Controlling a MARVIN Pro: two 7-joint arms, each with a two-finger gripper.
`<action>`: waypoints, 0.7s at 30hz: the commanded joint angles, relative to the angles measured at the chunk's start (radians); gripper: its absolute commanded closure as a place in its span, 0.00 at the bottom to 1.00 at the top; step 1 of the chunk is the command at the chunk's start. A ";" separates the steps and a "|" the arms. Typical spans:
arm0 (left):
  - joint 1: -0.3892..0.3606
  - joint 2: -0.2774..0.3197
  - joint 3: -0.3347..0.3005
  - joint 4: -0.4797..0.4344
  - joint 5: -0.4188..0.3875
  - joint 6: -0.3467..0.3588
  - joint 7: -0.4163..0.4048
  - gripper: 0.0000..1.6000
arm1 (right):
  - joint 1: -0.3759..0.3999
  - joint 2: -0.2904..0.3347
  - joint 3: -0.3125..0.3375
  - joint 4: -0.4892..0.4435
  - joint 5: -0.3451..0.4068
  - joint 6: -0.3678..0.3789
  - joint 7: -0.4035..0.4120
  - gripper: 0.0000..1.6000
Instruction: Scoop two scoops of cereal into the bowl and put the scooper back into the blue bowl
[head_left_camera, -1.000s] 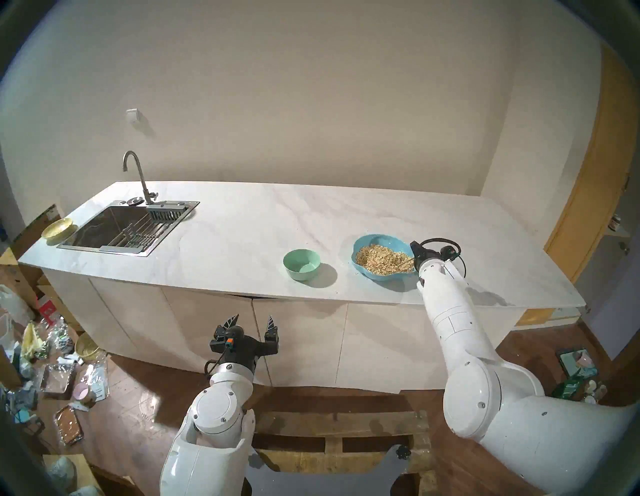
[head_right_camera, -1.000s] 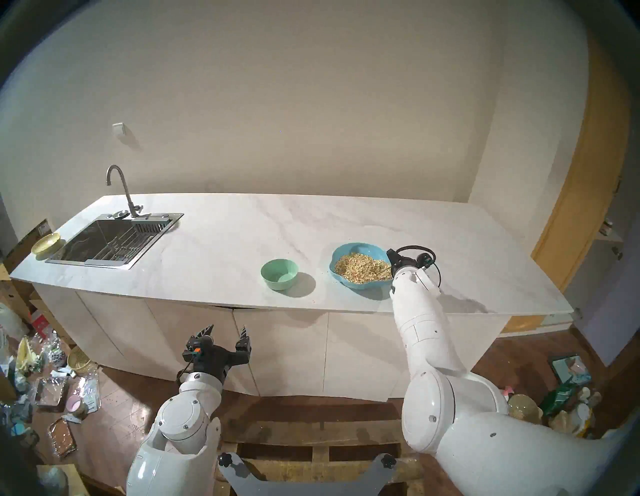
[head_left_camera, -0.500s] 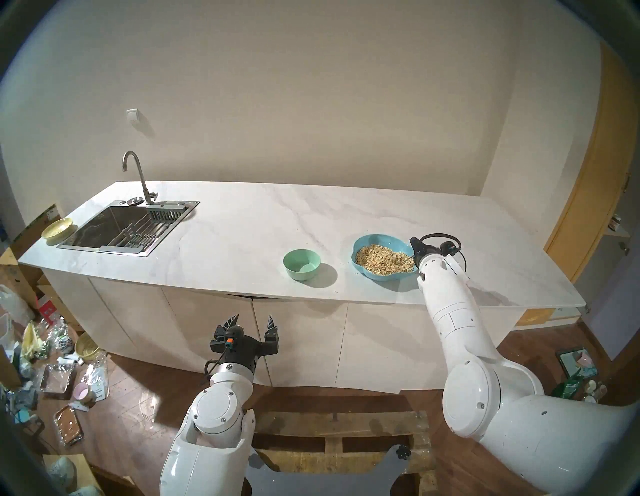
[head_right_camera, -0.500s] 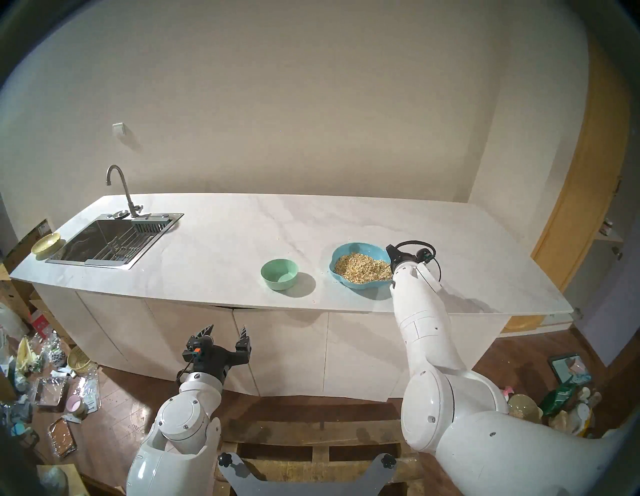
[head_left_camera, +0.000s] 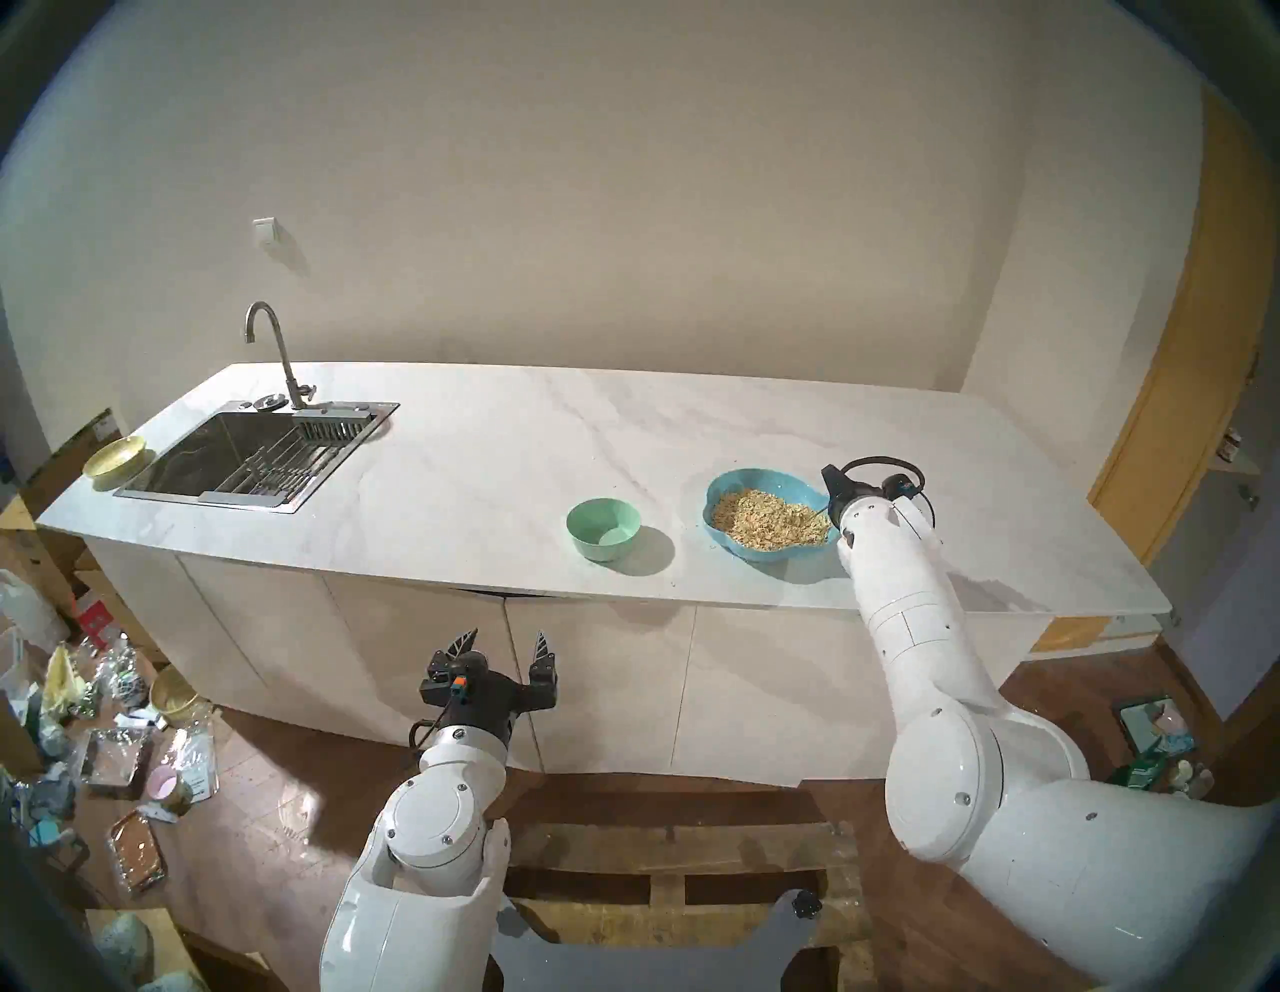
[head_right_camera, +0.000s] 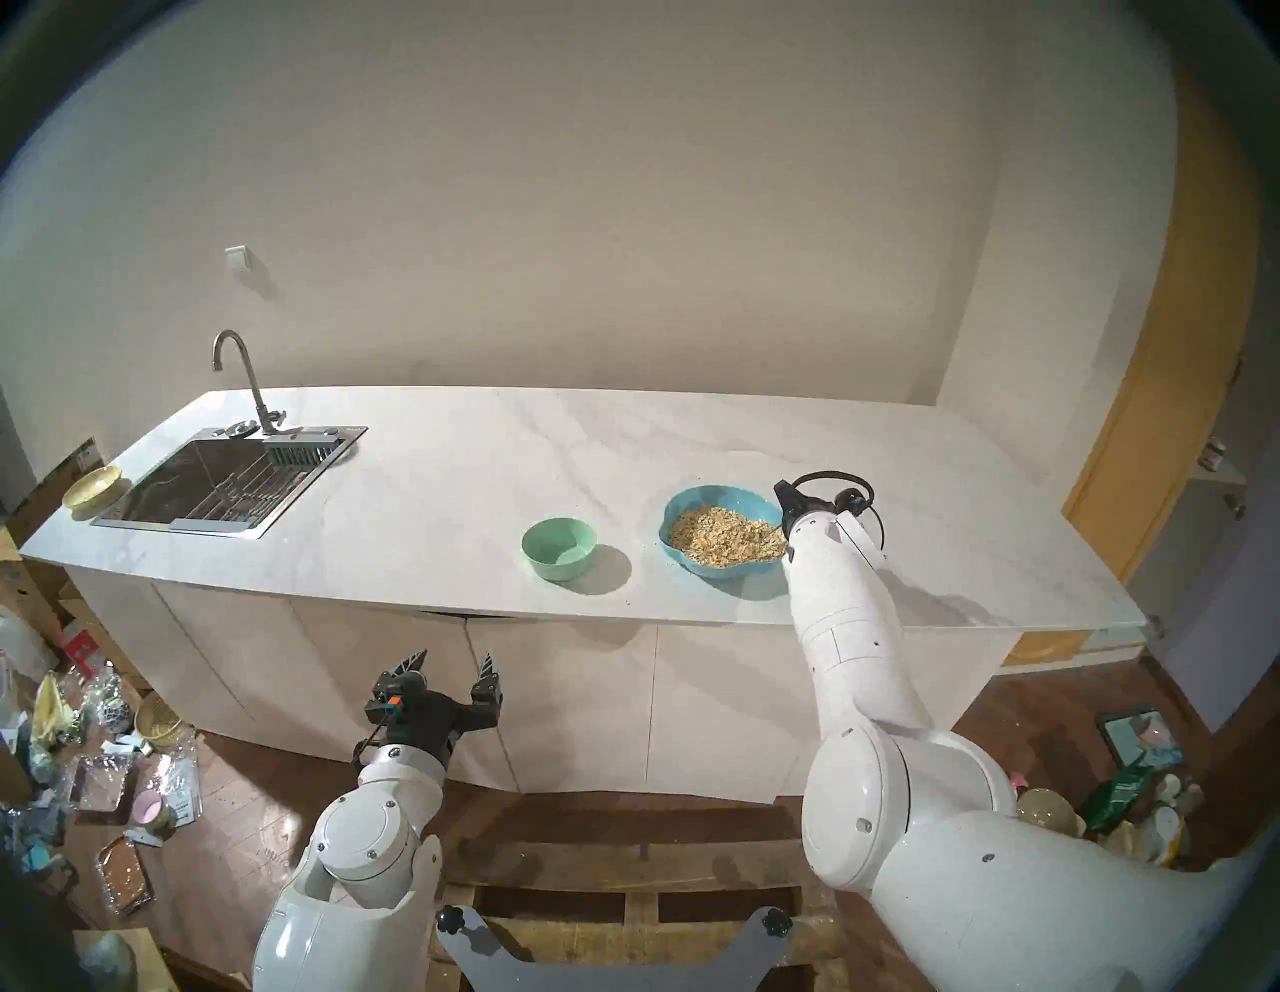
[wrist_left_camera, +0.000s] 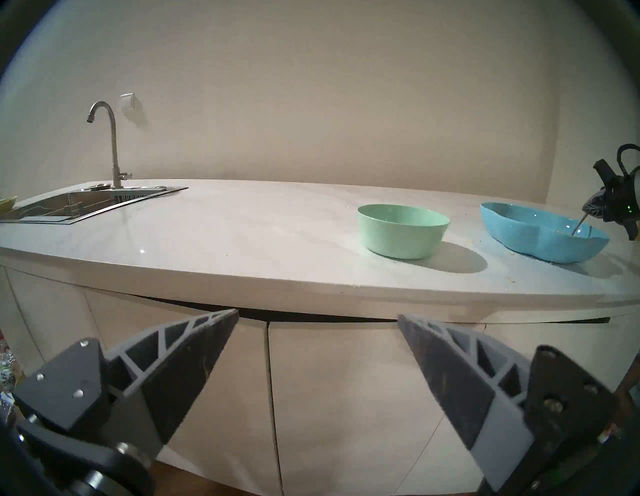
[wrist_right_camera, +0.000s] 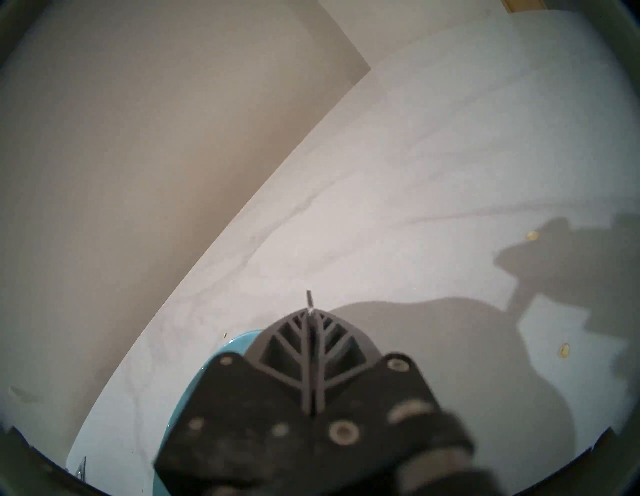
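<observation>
**Three bowls, one spoon, two tools**

On the desk (head_left_camera: 485, 450), right of centre: one green bowl (head_left_camera: 602, 528) and one blue bowl (head_left_camera: 734, 485) heaped with cereal (head_left_camera: 769, 518). At its right rim, the right tool (wrist_right_camera: 310, 313) pinches the spoon (wrist_left_camera: 577, 229). One yellow dish (head_left_camera: 114, 458) sits far left. The left tool (head_left_camera: 504, 648) gapes, lower centre.

You see a mint-green bowl (head_left_camera: 602, 528) with plain sides. Next to it is a light-blue bowl (head_left_camera: 751, 481) with a wavy rim, holding tan cereal (head_left_camera: 769, 519). The counter (head_left_camera: 485, 471) is white with faint grey streaks. Your arms are white, and the gripper fingers (wrist_left_camera: 194, 363) are dark grey.
</observation>
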 joint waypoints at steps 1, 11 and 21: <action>-0.005 0.000 0.003 -0.024 -0.001 -0.006 -0.004 0.00 | 0.072 0.001 0.001 -0.018 0.010 0.013 -0.005 1.00; -0.004 0.000 0.003 -0.025 -0.001 -0.006 -0.004 0.00 | 0.102 -0.001 0.008 -0.011 0.027 0.024 -0.028 1.00; -0.004 0.001 0.003 -0.025 -0.002 -0.006 -0.004 0.00 | 0.114 -0.020 0.019 -0.017 0.048 0.030 -0.044 1.00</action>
